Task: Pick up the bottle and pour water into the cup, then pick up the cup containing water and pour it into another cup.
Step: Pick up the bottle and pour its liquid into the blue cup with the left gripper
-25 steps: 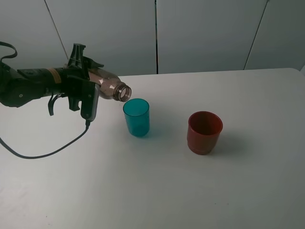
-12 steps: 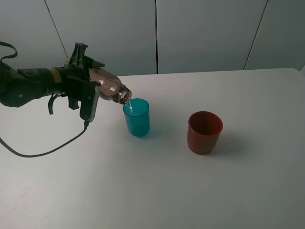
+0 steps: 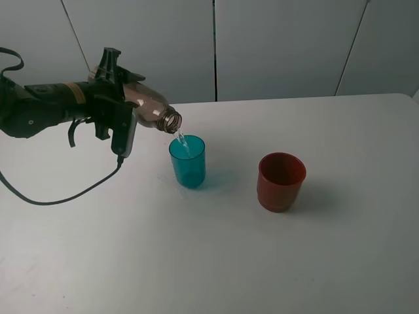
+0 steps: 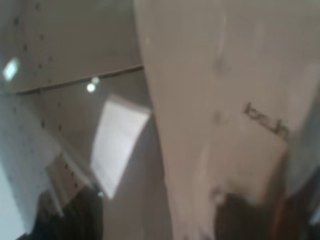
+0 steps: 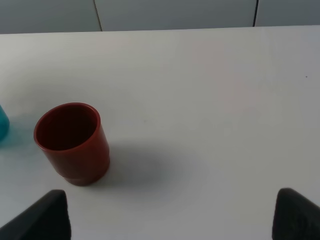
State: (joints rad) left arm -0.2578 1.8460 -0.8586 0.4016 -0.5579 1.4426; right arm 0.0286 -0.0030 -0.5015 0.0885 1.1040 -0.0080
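My left gripper (image 3: pixel 120 104) is shut on the smoky brown bottle (image 3: pixel 149 108), held tipped with its open neck just above the teal cup (image 3: pixel 188 161). A thin stream of water (image 3: pixel 182 141) falls from the neck into that cup. The left wrist view shows only a blurred close-up of the bottle (image 4: pixel 225 100). The red-brown cup (image 3: pixel 281 181) stands upright to the right of the teal one, apart from it. In the right wrist view the red-brown cup (image 5: pixel 73 142) looks empty, with my right gripper (image 5: pixel 170 217) open well short of it; a sliver of the teal cup (image 5: pixel 2 125) shows at the edge.
The white table (image 3: pixel 262 261) carries only the two cups. A black cable (image 3: pixel 59 199) trails from the left arm across the table's left side. Grey wall panels (image 3: pixel 281 46) stand behind the far edge.
The left arm has lifted slightly and tipped the bottle further. Water, already a thin trickle half a second ago, now runs in a steady stream into the teal cup. Both cups stayed put.
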